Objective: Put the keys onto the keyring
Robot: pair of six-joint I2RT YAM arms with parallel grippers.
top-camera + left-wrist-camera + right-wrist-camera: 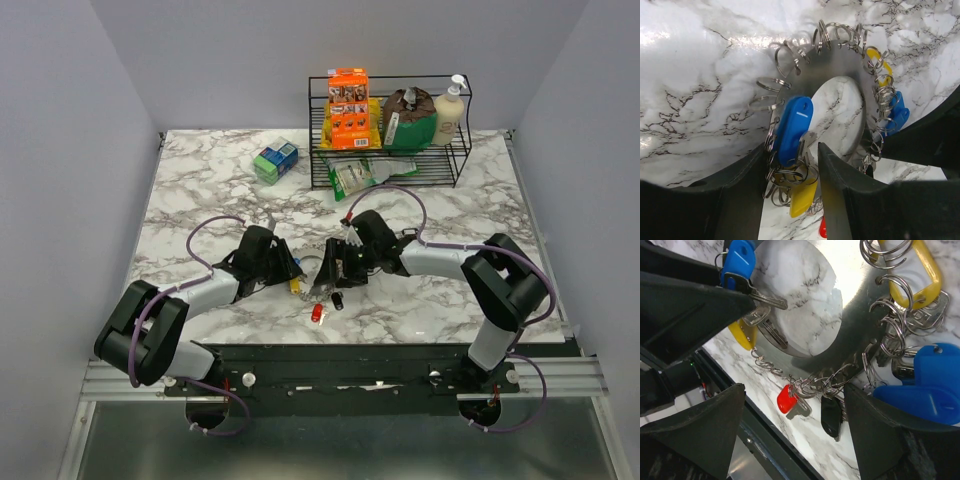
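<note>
The keyring (318, 268) is a flat silvery loop hung with many small split rings, lying between both arms on the marble. It fills the left wrist view (835, 67) and the right wrist view (860, 315). My left gripper (292, 272) (792, 160) is shut on a blue-headed key (794, 127) at the ring's edge, with a yellow key (802, 197) just below it. My right gripper (335, 270) (795, 389) is open wide at the opposite side. A red key (787, 399) and a black key (830, 416) lie on the marble, seen between its fingers. Another blue head (930, 387) lies by its right finger.
A black wire rack (390, 140) with packets and a soap bottle stands at the back. A green and blue box (275, 160) lies to its left. The table's front edge and a black rail (765, 440) are close to the keys on the table.
</note>
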